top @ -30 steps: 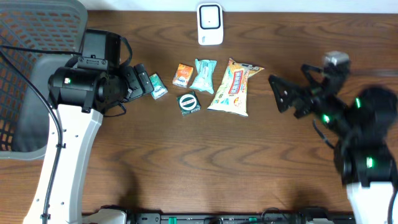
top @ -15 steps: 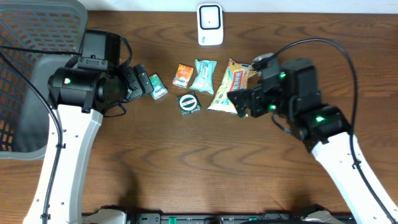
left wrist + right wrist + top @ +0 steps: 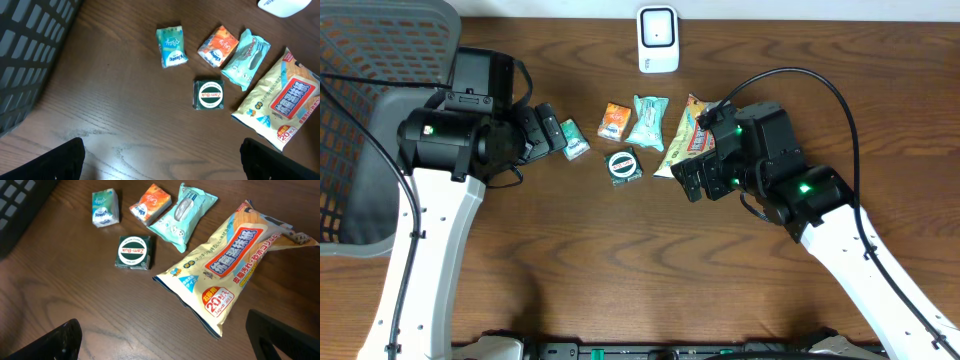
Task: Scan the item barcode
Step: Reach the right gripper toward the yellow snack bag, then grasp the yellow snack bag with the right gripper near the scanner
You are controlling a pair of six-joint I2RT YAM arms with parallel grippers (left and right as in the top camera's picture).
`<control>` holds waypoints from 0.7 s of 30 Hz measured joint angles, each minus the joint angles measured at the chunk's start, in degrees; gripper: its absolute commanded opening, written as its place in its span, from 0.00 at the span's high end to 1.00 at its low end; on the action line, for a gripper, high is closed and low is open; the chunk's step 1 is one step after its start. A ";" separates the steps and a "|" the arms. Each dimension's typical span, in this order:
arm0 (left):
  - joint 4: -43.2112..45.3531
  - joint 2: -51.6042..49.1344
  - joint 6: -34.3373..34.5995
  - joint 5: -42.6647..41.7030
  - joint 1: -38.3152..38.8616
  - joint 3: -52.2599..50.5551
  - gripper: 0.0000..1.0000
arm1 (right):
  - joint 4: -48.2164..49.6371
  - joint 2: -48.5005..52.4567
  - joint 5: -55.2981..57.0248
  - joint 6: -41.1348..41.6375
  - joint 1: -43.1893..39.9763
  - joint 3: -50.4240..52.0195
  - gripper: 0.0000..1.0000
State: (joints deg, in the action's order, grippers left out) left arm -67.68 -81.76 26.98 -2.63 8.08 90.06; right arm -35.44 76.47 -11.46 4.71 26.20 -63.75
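1. Right gripper (image 3: pixel 702 185): jaws wide apart and holding nothing. It hangs over the near, lower end of the snack bag (image 3: pixel 235 272), and the wrist view shows that end between the two fingers.
2. Left gripper (image 3: pixel 555 130): also spread and empty, parked at the left end of the row just beside the small teal pack (image 3: pixel 573 139).
3. Snack bag: the likely item, lying flat on the table (image 3: pixel 620 260) with its printed face up, at the right end of the row and below-right of the scanner (image 3: pixel 658 38). No barcode shows, so it is probably on the underside. I judge it light, puffy and crinkly, with slick film and contents that would crush. Best hold looks to be the flat sealed end or a side edge, pinched gently. A grip across the belly would likely slide or squash.
4. Wipes pack (image 3: pixel 185 215): just off the bag's upper left edge. It looks soft and floppy and may drag along if the bag is pulled sideways.
5. Zam-Buk tin (image 3: pixel 134 252): apart from the bag, on its left. Looks rigid and flat, hard to get jaws under.
6. Orange pack (image 3: pixel 151 202): small and soft, beside the wipes pack.
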 measured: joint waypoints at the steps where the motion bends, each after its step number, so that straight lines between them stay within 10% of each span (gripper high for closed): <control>1: 0.00 0.00 0.00 0.00 0.00 0.00 0.02 | 0.00 0.00 0.02 0.00 0.00 0.00 0.01; 21: 0.00 0.00 0.00 0.00 0.00 0.00 0.03 | -0.66 0.00 -1.09 0.00 0.04 0.00 0.01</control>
State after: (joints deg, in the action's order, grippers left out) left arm -67.68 -81.76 26.98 -2.63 8.08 90.06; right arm -36.10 76.47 -12.56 4.71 26.24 -63.75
